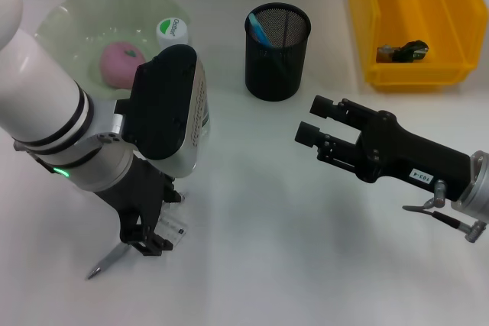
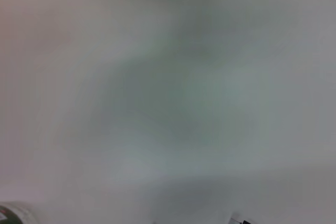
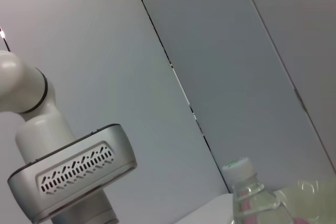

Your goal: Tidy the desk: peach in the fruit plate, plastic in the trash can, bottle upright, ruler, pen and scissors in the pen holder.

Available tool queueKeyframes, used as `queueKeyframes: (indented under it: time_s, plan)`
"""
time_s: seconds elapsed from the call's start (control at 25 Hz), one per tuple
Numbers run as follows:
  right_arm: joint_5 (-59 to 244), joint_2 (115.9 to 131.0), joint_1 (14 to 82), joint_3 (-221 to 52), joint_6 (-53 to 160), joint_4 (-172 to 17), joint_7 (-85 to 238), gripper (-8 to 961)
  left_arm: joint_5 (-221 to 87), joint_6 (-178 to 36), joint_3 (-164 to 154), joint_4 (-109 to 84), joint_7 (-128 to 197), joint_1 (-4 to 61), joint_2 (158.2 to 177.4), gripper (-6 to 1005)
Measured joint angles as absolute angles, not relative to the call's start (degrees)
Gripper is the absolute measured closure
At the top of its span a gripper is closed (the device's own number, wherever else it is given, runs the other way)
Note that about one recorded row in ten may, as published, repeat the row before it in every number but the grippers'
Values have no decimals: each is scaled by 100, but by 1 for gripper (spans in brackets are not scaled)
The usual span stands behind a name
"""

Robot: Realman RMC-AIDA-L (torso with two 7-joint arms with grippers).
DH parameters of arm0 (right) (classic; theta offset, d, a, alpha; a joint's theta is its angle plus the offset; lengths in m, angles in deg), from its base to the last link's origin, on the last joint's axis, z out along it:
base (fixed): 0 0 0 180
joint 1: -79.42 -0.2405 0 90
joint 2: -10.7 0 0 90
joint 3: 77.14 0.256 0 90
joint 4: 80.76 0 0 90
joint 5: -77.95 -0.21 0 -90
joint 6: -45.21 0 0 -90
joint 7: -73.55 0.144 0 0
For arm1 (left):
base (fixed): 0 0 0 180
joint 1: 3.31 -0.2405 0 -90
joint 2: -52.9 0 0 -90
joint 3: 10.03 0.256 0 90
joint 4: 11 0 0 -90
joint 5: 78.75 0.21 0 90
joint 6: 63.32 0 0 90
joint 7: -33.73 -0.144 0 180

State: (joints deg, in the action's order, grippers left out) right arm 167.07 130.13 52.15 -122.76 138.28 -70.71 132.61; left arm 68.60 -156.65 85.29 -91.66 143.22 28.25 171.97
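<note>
Head view shows the pen [image 1: 103,263] lying on the white desk [image 1: 290,219] near the front, its tip poking out from under the left gripper [image 1: 153,238], which is lowered right over it beside a clear ruler [image 1: 174,228]. Those fingers are open, not closed on anything. That low reach suggests the pen is the next pick, bound for the mesh pen holder [image 1: 277,51] at the back, which already holds something blue. The peach [image 1: 122,62] sits in the green fruit plate [image 1: 69,17], the bottle [image 1: 173,32] stands upright beside it. The right gripper [image 1: 315,120] hovers mid-desk, fingers apart and empty, before the yellow bin [image 1: 416,17].
</note>
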Motion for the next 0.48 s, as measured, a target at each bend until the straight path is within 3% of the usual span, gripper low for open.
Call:
queueKeyframes:
  time_s: [0.48]
  plan:
    - [16624, 13005, 5162, -12276, 13829, -7064, 13261, 271, 6943, -15691, 8548, -9203, 14398, 2831, 17200, 316]
